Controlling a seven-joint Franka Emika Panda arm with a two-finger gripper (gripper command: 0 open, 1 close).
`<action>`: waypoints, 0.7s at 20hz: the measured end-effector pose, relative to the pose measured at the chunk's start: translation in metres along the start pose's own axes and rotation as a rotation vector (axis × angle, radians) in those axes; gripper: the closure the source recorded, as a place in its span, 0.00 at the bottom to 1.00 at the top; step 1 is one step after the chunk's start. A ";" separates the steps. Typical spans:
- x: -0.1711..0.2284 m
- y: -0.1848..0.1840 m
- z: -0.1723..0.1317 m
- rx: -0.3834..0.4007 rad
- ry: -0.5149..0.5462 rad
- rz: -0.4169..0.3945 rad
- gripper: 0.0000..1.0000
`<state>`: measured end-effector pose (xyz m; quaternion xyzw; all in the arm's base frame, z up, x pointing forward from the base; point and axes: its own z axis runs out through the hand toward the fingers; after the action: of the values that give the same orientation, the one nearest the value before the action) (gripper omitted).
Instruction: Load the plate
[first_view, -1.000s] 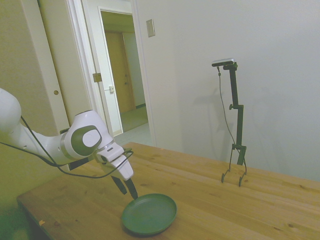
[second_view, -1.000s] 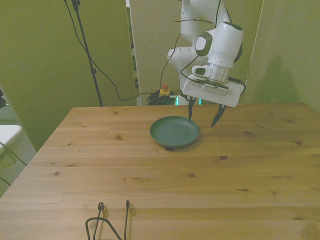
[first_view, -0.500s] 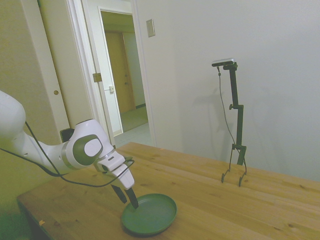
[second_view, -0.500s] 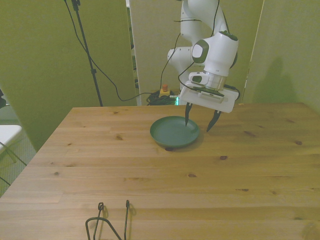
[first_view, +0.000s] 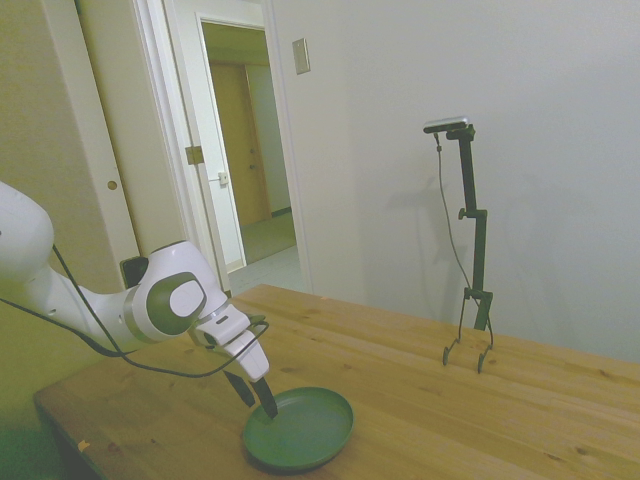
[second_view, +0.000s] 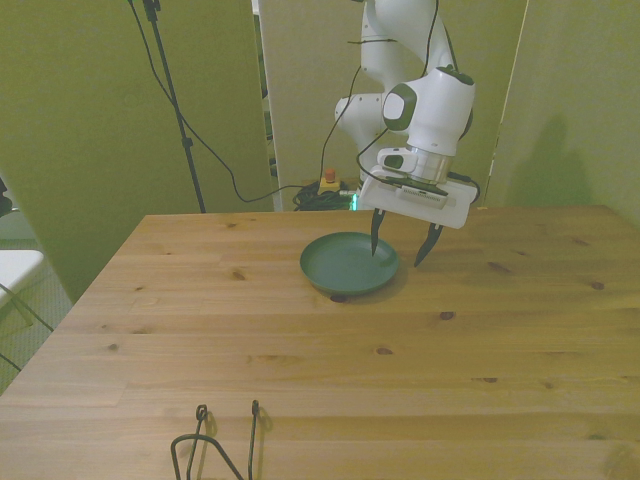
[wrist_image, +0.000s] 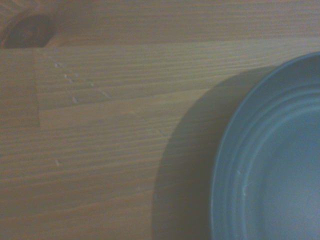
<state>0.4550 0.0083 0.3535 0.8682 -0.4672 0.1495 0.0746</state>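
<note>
The dark green plate lies flat on the wooden table, near its far edge in the front view. My gripper is open and hangs low at the plate's rim on the front view's right. One finger points down over the plate's inner edge, the other stands outside the rim above bare wood. From the side, the gripper tilts down at the plate's far-left rim. In the wrist view, part of the plate and its shadow show on the wood. Nothing lies on the plate.
The wooden table stretches wide toward the camera in the front view. A thin dark tripod pole with cables stands behind the table on the front view's left. The side view shows an open doorway beyond the table.
Over the last second the gripper came down and shifted slightly toward the plate, ending astride its rim. Since half a second ago it has barely moved. The plate has stayed put.
</note>
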 end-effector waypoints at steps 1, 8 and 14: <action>0.000 0.000 0.000 0.000 0.000 0.001 1.00; 0.000 0.002 0.002 0.000 -0.003 0.003 1.00; 0.001 0.004 0.005 0.009 -0.004 0.010 1.00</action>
<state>0.4528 0.0037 0.3492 0.8665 -0.4711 0.1502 0.0688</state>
